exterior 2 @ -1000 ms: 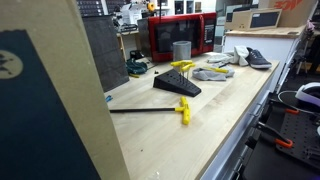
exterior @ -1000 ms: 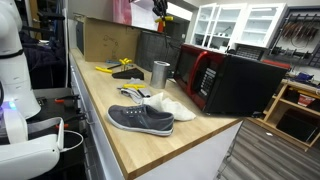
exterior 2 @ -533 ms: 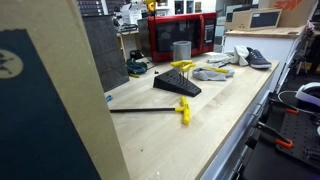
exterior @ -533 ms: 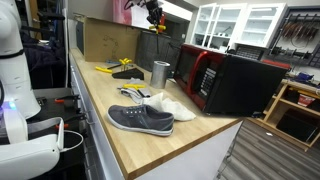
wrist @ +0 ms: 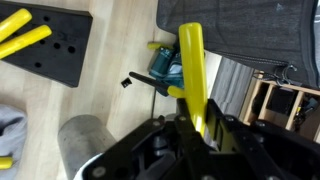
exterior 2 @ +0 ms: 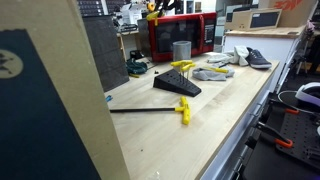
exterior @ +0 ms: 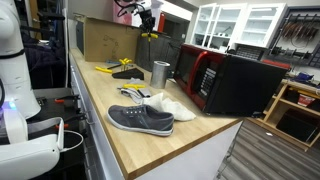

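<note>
My gripper (exterior: 142, 17) hangs high above the back of the wooden counter (exterior: 120, 135), shut on a yellow rod (wrist: 192, 75) that sticks out past the fingertips. In the wrist view the gripper (wrist: 200, 126) has the rod clamped between its black fingers (wrist: 223, 130). Far below lie a black base (wrist: 50, 45) with yellow pegs, a metal cup (wrist: 85, 145) and a teal tool (wrist: 164, 66). In an exterior view the gripper (exterior 2: 154, 8) shows near the top edge, above the red microwave (exterior 2: 180, 35).
A grey shoe (exterior: 140, 119) and a white cloth (exterior: 172, 106) lie near the counter's front. The metal cup (exterior: 161, 72) stands beside the red-and-black microwave (exterior: 225, 82). A cardboard panel (exterior: 105, 40) and a dark panel (wrist: 240, 25) line the back. A yellow-headed tool (exterior 2: 160, 109) lies on the wood.
The gripper has moved down and sideways with the yellow rod still in it, away from above the microwave. Nothing on the counter has shifted.
</note>
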`<action>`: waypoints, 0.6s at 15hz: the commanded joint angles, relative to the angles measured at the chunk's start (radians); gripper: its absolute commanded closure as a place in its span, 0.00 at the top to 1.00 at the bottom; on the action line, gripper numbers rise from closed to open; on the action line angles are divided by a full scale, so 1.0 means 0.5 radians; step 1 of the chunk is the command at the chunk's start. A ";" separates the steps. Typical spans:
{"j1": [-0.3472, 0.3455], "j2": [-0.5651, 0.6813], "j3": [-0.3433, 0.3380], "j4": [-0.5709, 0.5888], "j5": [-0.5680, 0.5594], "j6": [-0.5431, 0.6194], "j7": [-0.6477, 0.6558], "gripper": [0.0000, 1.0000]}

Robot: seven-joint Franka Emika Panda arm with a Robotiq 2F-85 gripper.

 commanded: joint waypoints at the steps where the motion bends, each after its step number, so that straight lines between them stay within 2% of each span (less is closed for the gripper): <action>1: 0.022 -0.083 0.025 -0.190 0.082 0.099 -0.005 0.06; 2: 0.038 -0.088 0.026 -0.217 0.146 0.089 -0.045 0.06; 3: 0.010 -0.005 0.020 -0.121 0.053 0.037 -0.014 0.06; 4: 0.013 -0.002 0.024 -0.145 0.058 0.038 -0.017 0.22; 8: 0.008 0.014 0.022 -0.145 0.056 0.038 -0.016 0.22; 9: 0.008 0.014 0.022 -0.145 0.055 0.038 -0.016 0.06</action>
